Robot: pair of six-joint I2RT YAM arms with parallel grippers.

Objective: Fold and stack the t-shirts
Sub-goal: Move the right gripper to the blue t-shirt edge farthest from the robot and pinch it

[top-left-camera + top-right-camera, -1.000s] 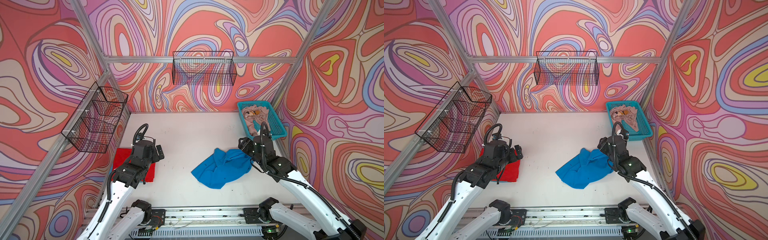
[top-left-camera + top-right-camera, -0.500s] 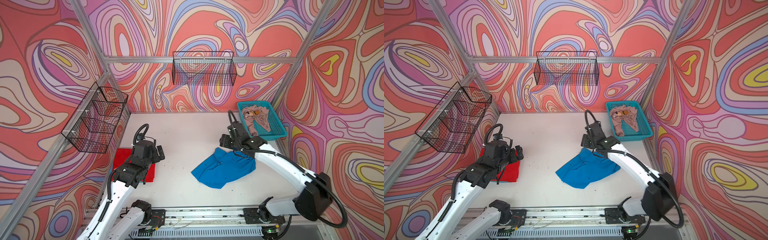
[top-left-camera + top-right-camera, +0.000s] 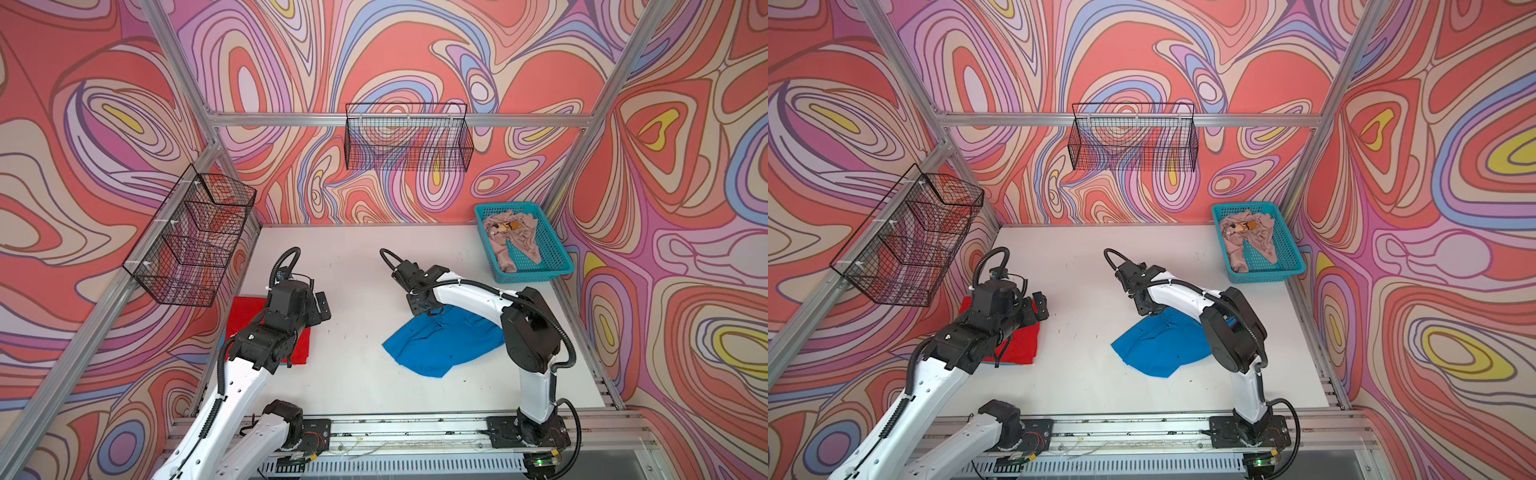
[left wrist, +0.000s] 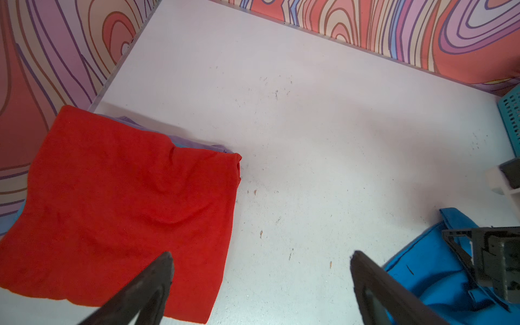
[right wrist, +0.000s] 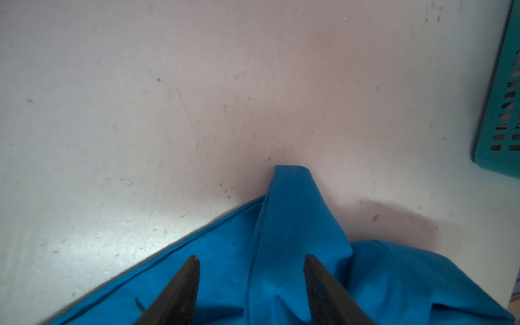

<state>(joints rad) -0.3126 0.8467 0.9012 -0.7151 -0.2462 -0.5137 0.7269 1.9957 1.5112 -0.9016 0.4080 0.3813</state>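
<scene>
Cloth in three states marks the progress. The red tee [image 4: 126, 202] lies folded square at the counter's [image 3: 357, 257] left edge, on other folded cloth whose purple and blue edges peek out beneath. The blue tee [image 3: 440, 349] lies rumpled and unfolded toward the front right, well apart from that stack. The beige-pink tee [image 3: 513, 237] sits bunched in the turquoise basket [image 3: 534, 276] at the far right corner.

The right gripper [image 5: 251, 257] hangs at the blue tee's far edge, jaws part-way apart astride a raised fold, pinching nothing. The left gripper [image 4: 261, 253] hovers wide and empty over the red tee's inner edge.

The blue tee's fold looks barely begun, and the beige-pink one has not been started.
</scene>
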